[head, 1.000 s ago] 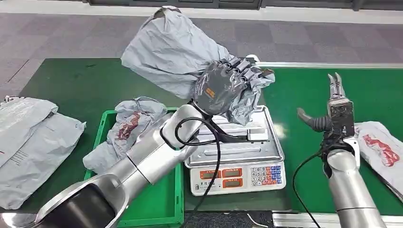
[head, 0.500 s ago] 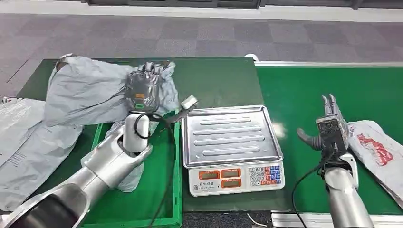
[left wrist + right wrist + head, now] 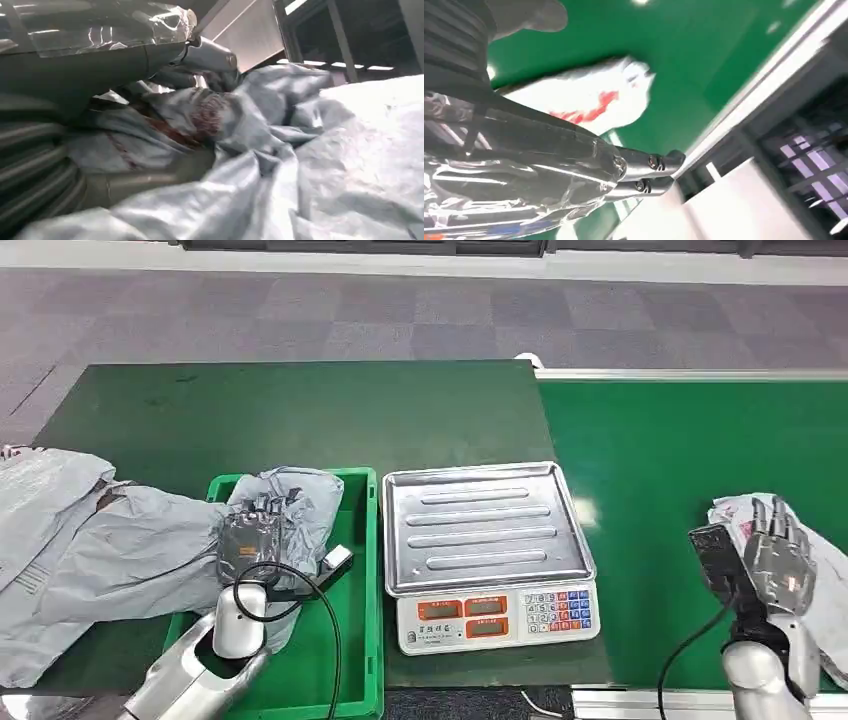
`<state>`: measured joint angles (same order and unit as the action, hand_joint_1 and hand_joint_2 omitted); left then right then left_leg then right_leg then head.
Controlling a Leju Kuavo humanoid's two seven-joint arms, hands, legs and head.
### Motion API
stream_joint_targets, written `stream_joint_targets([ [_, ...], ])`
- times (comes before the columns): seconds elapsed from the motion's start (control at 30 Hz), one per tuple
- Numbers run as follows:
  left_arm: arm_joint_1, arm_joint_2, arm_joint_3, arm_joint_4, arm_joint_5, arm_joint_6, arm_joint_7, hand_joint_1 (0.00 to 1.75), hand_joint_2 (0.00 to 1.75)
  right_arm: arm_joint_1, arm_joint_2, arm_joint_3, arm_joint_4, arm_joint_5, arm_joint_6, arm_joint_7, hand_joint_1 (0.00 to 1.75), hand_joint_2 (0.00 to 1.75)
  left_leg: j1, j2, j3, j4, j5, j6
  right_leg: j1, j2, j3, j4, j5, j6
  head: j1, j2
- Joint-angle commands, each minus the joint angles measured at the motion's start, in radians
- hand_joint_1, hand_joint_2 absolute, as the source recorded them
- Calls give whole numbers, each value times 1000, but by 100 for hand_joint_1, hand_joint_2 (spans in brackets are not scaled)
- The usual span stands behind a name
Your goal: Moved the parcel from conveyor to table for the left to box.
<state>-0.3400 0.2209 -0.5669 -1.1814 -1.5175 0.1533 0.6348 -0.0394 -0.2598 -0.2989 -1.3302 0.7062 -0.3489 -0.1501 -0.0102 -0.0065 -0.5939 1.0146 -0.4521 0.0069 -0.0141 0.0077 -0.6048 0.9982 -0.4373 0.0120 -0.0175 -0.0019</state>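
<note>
Fingers of the left hand (image 3: 252, 540) were closed on the grey parcel (image 3: 140, 555), the forearm rising steeply from below with the palm turned down. Beneath that hand sat the green crate (image 3: 355, 640), the parcel draped from it across the crate's outer rim onto the table (image 3: 300, 415). Well inboard stood the scale (image 3: 485, 530). The right hand (image 3: 778, 558) hovered palm-down, fingers extended and apart, holding nothing, directly over a white bag (image 3: 735, 512) with red print on the conveyor (image 3: 680, 440).

Silver arms, dark plastic-wrapped left hand (image 3: 250, 540) and right hand (image 3: 778, 565), black looping wrist cables
</note>
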Motion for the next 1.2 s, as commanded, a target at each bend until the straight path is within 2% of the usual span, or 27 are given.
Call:
stream_joint_targets([
  [0.03,94,-17,63,-117,-53,39,-16,0,175,108,59,-244,-40,198,-29,63,0,175,1,-3,2,-1,-1,-1,1,-4,3,-1,-2,-1,0,0],
  [0.4,99,-19,74,-118,-53,59,-19,0,175,98,64,-249,-36,229,-22,72,0,175,1,0,2,-1,-1,-2,1,-2,3,-1,-1,-1,0,0],
  [0.5,118,-23,91,-145,-53,75,-14,0,175,58,60,-293,74,365,-56,119,0,175,1,1,4,-2,-1,-2,1,-2,4,-2,-1,-1,0,0],
  [0.57,100,-14,80,-138,-53,76,3,0,175,26,54,-302,148,409,-70,134,0,175,2,2,7,-4,-2,-3,2,-1,7,-4,-1,-1,0,0],
  [0.6,97,-28,98,-132,-53,87,-8,0,175,6,51,-311,197,421,-74,140,0,175,2,1,3,-1,-1,-2,2,-2,4,-2,0,-1,0,0],
  [0.7,78,-104,208,-105,-53,205,-127,0,175,-42,29,-330,349,453,-74,147,0,175,3,0,6,-4,-1,-2,3,-2,8,-5,0,-1,0,0],
  [0.8,64,-227,350,-63,42,240,-378,0,175,-101,24,-325,458,428,-69,124,0,175,3,0,4,-2,0,-2,3,-3,6,-4,0,0,0,0],
  [0.83,33,-261,360,-18,287,147,-572,0,175,-138,12,-315,517,395,-51,106,0,175,3,0,4,-2,0,-2,3,-3,6,-5,1,0,0,0],
  [0.87,-6,-284,362,41,393,114,-638,0,175,-177,-1,-301,578,383,-60,97,0,175,2,0,3,-1,0,-1,2,-2,5,-4,1,0,0,0],
  [0.9,-25,-288,357,68,401,114,-640,0,175,-192,-6,-294,596,384,-65,99,0,175,1,0,2,-1,0,0,1,-2,4,-2,1,0,0,0],
  [0.93,-51,-335,408,106,670,55,-799,0,175,-250,-10,-276,669,396,-82,97,0,175,2,1,3,-1,0,-1,2,-1,5,-3,1,0,0,0],
  [1.0,-64,-337,401,122,802,7,-840,0,175,-299,-16,-251,735,417,-135,124,0,175,0,2,2,0,1,0,0,1,3,-2,3,1,0,0],
  [1.1,-41,-327,405,66,850,54,-849,0,175,-275,-24,-260,731,402,-158,130,0,175,1,4,3,-1,1,-1,1,2,4,-3,4,1,0,0],
  [1.2,-36,-322,405,52,854,52,-848,0,175,-269,-26,-263,729,397,-158,124,0,175,0,1,3,0,1,-1,0,-1,4,-2,3,1,0,0],
])
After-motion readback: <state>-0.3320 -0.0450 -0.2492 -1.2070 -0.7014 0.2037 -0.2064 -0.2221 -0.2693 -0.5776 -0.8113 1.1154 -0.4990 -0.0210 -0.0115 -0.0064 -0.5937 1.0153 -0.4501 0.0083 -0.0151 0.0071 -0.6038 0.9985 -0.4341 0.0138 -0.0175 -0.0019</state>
